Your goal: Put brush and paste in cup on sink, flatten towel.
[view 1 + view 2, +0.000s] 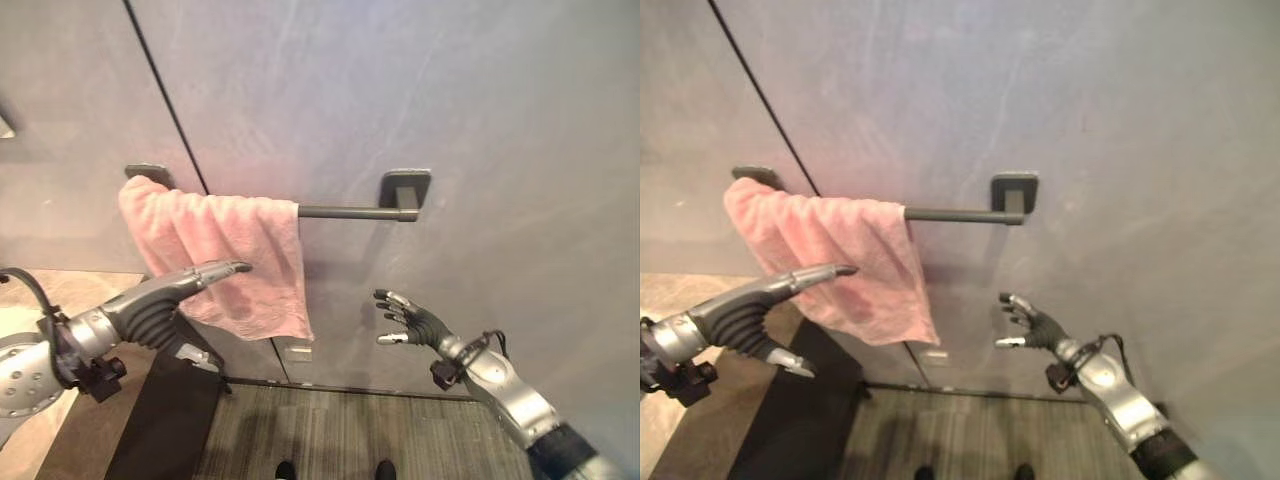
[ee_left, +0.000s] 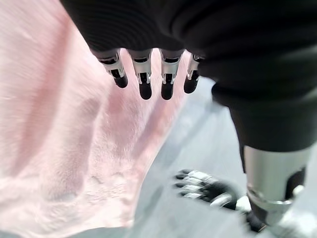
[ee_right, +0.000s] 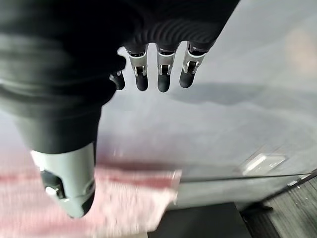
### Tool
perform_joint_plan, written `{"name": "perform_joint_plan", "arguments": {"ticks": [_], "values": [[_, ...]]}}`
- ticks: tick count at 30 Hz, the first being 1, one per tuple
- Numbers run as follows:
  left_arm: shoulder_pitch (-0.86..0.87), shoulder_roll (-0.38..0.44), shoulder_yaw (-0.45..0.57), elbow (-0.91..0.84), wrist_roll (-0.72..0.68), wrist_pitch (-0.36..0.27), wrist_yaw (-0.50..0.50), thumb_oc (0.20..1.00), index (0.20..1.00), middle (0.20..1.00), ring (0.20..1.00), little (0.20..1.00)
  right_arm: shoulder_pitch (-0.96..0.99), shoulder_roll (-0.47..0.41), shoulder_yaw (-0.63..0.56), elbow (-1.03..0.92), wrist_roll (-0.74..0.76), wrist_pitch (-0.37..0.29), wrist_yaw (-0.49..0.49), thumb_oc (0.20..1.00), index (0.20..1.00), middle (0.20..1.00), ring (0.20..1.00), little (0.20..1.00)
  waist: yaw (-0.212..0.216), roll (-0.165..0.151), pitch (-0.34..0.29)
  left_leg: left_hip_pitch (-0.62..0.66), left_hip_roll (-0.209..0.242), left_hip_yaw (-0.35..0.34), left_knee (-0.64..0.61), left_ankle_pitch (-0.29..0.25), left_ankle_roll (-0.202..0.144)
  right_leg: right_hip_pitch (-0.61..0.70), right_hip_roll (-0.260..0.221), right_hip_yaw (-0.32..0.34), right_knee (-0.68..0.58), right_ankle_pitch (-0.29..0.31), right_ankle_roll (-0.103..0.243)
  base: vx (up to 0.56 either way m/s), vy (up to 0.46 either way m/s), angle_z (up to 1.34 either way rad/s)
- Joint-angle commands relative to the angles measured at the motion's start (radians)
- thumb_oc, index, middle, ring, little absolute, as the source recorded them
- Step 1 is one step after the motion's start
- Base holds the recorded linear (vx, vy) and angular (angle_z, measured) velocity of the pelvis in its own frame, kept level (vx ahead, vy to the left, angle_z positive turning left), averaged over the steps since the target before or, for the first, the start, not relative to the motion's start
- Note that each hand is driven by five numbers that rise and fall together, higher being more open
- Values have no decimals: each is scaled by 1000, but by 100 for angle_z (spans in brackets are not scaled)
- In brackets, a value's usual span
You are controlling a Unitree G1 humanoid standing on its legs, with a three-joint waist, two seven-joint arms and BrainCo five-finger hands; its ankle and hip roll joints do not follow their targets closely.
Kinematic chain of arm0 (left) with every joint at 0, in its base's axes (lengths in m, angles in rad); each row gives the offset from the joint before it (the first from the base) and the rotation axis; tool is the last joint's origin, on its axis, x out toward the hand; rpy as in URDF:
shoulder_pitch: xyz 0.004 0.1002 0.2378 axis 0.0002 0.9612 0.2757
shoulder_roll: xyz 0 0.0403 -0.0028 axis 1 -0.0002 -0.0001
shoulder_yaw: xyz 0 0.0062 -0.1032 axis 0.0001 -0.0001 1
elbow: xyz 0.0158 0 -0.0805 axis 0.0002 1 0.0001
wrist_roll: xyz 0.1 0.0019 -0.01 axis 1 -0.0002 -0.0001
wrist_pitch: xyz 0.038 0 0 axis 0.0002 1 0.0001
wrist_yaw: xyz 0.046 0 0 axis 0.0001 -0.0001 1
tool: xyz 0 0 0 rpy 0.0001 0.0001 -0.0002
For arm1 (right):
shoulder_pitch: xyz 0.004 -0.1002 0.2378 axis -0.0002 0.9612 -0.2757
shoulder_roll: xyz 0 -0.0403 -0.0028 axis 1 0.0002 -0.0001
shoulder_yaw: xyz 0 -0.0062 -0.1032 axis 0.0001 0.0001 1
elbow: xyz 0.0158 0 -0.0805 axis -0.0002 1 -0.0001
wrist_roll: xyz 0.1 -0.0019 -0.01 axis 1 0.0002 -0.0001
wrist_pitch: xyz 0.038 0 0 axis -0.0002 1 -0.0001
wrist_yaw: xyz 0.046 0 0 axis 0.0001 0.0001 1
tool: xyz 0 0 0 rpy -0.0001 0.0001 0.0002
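Towel stage, not done yet. Pink towel (image 1: 225, 255) hangs bunched toward the left end of the wall rail (image 1: 350, 211), right part of the rail bare, lower hem slanting down to a corner on the right; so flattening is what's left, as far as these views go. Left robot hand (image 1: 190, 285) is up in front of the towel's lower half, fingers straight and apart, holding nothing; whether the tips (image 2: 143, 84) actually touch the cloth I can't tell, they sit right at its surface in the left wrist view. Right robot hand (image 1: 405, 318) hangs below the rail's right bracket (image 1: 405, 190), well clear of the towel, fingers spread loosely, empty. Brush, paste and cup status: can't judge from here. My read: next move is spreading the cloth rightward along the rail.
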Motion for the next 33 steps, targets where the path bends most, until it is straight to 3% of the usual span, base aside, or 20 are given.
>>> {"name": "perform_joint_plan", "arguments": {"ticks": [1, 6, 9, 16, 21, 25, 33], "values": [[-9, 21, 22, 117, -142, -4, 14, 1000, 1000, 1000, 1000, 1000, -97, 0, 29, -68, 59, -36, -8, 1000, 1000, 1000, 1000, 1000, 14, -44, -11, -88, 18, -46, 6, 64, -35, 28, -80, -10, 1, 7, 83, 4, 11, 36], [-27, 22, 22, 309, -96, 14, 54, 1000, 1000, 1000, 1000, 1000, -128, 33, 3, -73, 26, -31, -53, 1000, 1000, 1000, 1000, 1000, 53, -55, -9, -124, -2, -79, 6, 69, -28, 29, -93, -55, 1, 9, 89, 21, 14, 29], [-60, 23, -1, 393, -51, 27, 67, 1000, 1000, 1000, 1000, 1000, -135, 37, -37, -92, -68, -13, -96, 1000, 1000, 1000, 1000, 1000, 57, -59, -7, -135, -11, -83, 6, 66, -22, 26, -99, -60, 1, 13, 94, 44, 34, 15], [-150, 33, -71, 494, 4, 35, 75, 1000, 1000, 1000, 1000, 1000, -143, 88, -68, -72, -130, 6, -130, 1000, 1000, 1000, 1000, 1000, 53, -67, 2, -145, -22, -73, 6, 53, -10, 9, -111, -51, 1, 22, 101, 36, 52, -2], [-389, 28, -271, 574, 0, 30, 95, 1000, 1000, 1000, 1000, 1000, -164, 120, -22, -90, -69, 4, -128, 1000, 1000, 1000, 1000, 1000, 31, -80, 13, -153, -26, -57, 6, 42, -1, -13, -118, -28, 1, 35, 105, 25, 66, -6], [-475, 62, -339, 573, 20, 25, 99, 1000, 1000, 1000, 1000, 1000, -202, 131, 8, -100, -60, 9, -129, 1000, 1000, 1000, 1000, 1000, 20, -88, 22, -159, -28, -43, 6, 33, 5, -36, -123, -6, 1, 48, 111, 12, 71, -18], [-643, 16, -448, 684, -17, 21, 139, 1000, 1000, 1000, 1000, 1000, -291, 178, 69, -76, -45, 16, -153, 1000, 1000, 1000, 1000, 1000, 9, -111, 37, -180, -27, -17, 6, 25, 13, -91, -123, 40, 1, 81, 119, -9, 60, -21]]}}
